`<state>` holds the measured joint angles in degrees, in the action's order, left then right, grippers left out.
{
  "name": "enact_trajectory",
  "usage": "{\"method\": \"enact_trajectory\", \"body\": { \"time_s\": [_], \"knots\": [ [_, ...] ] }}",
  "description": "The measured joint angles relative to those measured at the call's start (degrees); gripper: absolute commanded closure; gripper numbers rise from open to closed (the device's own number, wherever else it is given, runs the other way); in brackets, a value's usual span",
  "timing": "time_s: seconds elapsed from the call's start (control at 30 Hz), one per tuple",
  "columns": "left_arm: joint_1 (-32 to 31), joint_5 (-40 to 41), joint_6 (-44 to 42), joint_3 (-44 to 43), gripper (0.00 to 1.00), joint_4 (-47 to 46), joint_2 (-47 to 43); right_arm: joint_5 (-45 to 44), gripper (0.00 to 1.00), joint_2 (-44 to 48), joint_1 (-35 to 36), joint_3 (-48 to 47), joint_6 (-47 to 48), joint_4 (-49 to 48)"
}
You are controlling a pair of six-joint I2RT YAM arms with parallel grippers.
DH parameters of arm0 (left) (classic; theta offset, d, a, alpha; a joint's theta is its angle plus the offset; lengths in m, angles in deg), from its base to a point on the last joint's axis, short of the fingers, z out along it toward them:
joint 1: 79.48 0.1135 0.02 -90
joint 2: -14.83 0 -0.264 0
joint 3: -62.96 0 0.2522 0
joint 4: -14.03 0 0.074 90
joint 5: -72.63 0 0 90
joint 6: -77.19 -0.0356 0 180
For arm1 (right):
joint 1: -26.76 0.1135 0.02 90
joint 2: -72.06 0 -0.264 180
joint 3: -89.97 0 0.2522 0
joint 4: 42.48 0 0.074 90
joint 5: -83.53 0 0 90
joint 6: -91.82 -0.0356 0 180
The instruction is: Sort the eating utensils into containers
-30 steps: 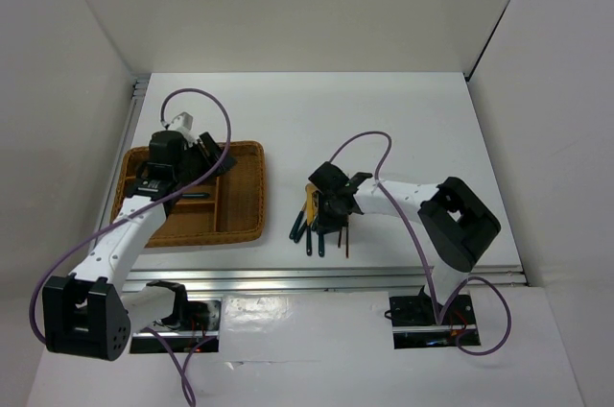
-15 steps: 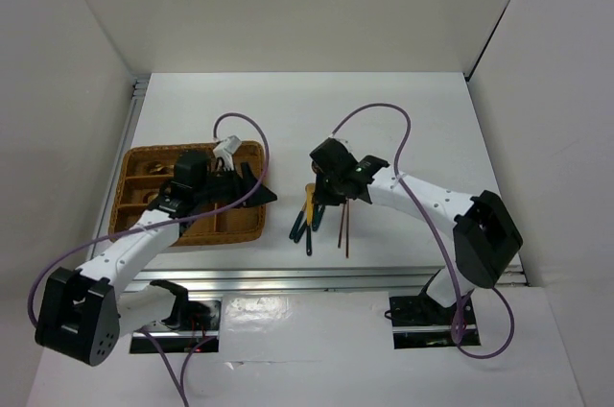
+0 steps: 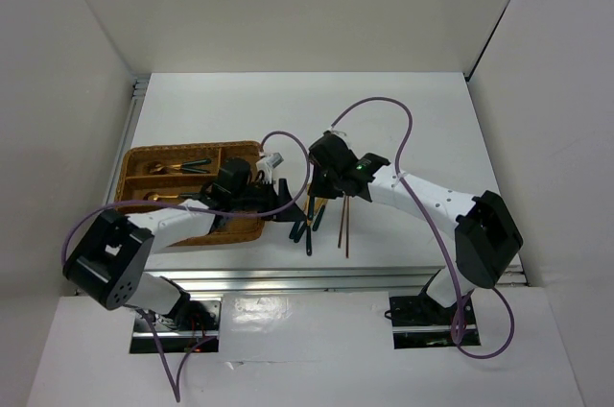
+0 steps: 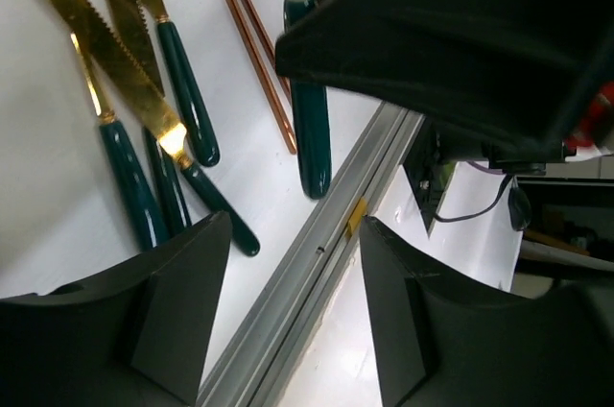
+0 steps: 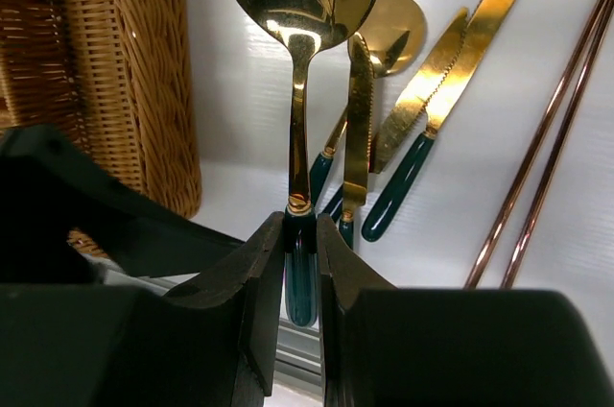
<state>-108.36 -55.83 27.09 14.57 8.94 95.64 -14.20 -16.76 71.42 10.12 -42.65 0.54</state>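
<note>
We see the right gripper [image 5: 302, 234] clenched on a gold spoon [image 5: 297, 4] by its teal handle. The utensil pile [image 3: 309, 237] lies at three o'clock of the wicker tray [image 3: 182, 147]. The left gripper [image 4: 295, 229] hangs released above the pile.

A white table [image 3: 413, 109] was seen, closed in by plain white walls [image 3: 288, 4]. A grey metal rail [image 3: 326, 277] was laid along its near edge.

Gold bowl, dark teal handle on slim metal spoon [image 5: 298, 4]; brown basket weave on shallow wicker tray [image 5: 144, 61]; reddish copper on thin chopsticks [image 5: 526, 157].
</note>
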Motion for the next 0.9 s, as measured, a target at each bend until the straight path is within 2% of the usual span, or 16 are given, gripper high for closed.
{"method": "enact_trajectory", "body": {
  "time_s": [0.27,0.43,0.5,0.53,0.57,0.67,0.7,0.9],
  "knots": [
    [-1.6,0.3,3.7,-3.3,0.38,-7.2,8.5,0.0,0.88,0.0,0.0,0.0,0.0,-2.7],
    [-1.5,0.2,6.3,-3.3,0.59,-11.4,11.0,-0.1,0.88,0.0,0.0,0.0,0.0,-3.4],
    [-1.6,-0.1,7.1,-3.4,0.63,-12.7,11.4,-0.3,0.88,0.0,0.0,0.1,0.0,-3.5],
    [-1.7,-0.1,7.2,-3.6,0.77,-13.0,11.5,-0.4,0.88,0.0,0.0,0.1,0.0,-3.6],
    [-1.7,-0.3,7.6,-3.8,0.83,-13.3,11.5,-0.5,0.88,0.0,0.0,0.1,0.0,-3.6],
    [-1.9,-0.3,7.9,-4.0,0.83,-13.9,11.7,-0.9,0.88,0.0,0.0,0.2,0.0,-4.0],
    [-1.9,-0.4,8.1,-4.0,0.83,-13.9,11.8,-0.9,0.79,0.0,0.0,0.2,0.0,-4.0],
    [-1.7,1.1,8.3,-4.1,0.83,-13.7,12.1,-0.8,0.49,-0.4,0.0,0.3,-0.5,-3.4]
  ]
}}
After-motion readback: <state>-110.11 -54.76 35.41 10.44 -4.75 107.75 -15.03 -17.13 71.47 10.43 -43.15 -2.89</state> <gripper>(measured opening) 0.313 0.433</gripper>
